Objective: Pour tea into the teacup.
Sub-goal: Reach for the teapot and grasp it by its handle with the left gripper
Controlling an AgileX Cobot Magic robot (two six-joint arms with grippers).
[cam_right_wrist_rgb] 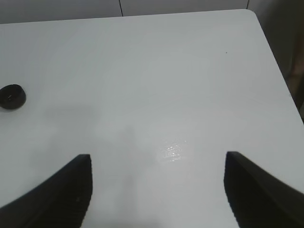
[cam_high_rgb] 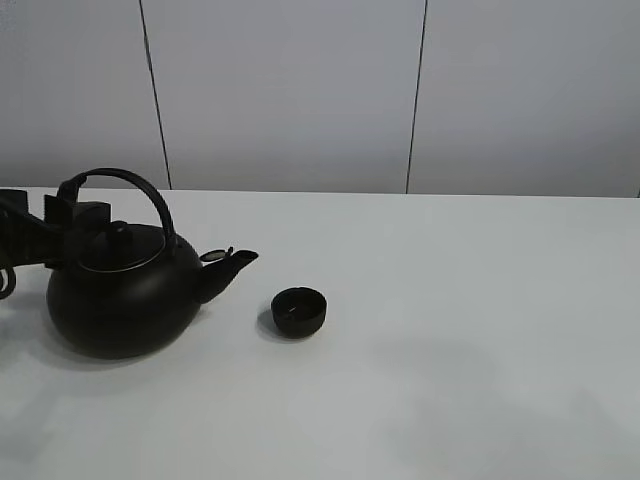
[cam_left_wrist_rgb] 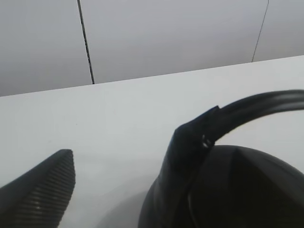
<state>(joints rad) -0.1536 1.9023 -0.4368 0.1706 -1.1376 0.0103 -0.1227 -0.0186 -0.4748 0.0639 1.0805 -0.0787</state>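
The small matte black teacup [cam_high_rgb: 299, 311] stands on the white table [cam_high_rgb: 450, 300], just right of the spout of a big round black kettle [cam_high_rgb: 120, 295]. The kettle stands upright. No stream of tea shows. My left gripper [cam_high_rgb: 78, 212] is at the left end of the kettle's arched handle [cam_left_wrist_rgb: 199, 133]. One of its fingers [cam_left_wrist_rgb: 45, 190] stands apart from the handle and the other is hidden, so it looks open. My right gripper [cam_right_wrist_rgb: 156, 156] is open and empty above bare table, far from the teacup [cam_right_wrist_rgb: 11, 96].
A grey panelled wall [cam_high_rgb: 300, 90] runs behind the table. The table's corner and edge [cam_right_wrist_rgb: 266, 42] show in the right wrist view.
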